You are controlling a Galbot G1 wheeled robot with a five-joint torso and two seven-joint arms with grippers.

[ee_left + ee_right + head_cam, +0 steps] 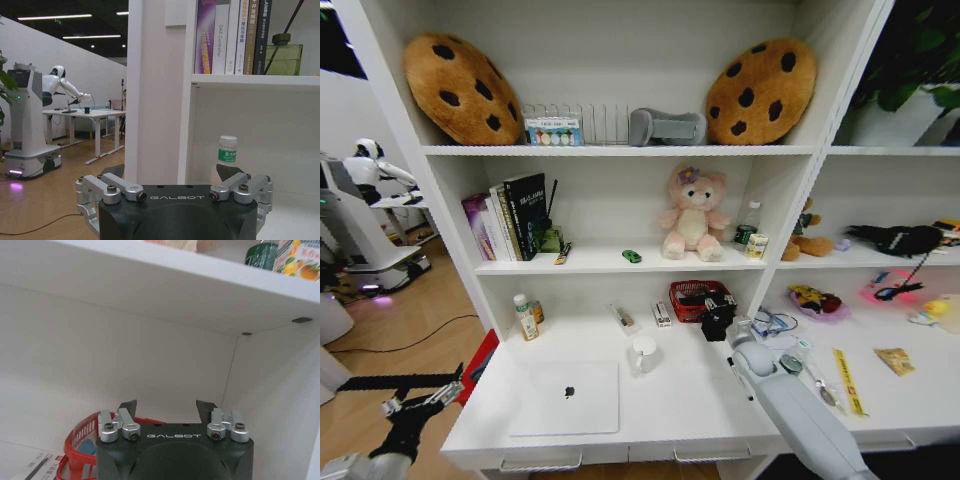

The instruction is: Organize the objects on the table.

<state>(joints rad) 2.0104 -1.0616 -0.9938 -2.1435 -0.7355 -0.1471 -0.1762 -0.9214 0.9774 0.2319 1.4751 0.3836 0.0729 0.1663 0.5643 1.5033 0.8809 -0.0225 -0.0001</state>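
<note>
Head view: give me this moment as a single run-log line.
right gripper: open, over red basket | left gripper: open, off desk's left edge | laptop: closed, flat on table

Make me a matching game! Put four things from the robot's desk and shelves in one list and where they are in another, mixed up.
Things:
1. silver Apple-logo laptop
2. tiny green toy car
3. red mesh basket
4. pink plush bear

Places:
A. under the right gripper, at the back of the desk
B. sitting on the middle shelf, near the bottle
C. flat on the desk's front left
D. on the middle shelf, left of the bear

Pairs: 1-C, 2-D, 3-A, 4-B
</note>
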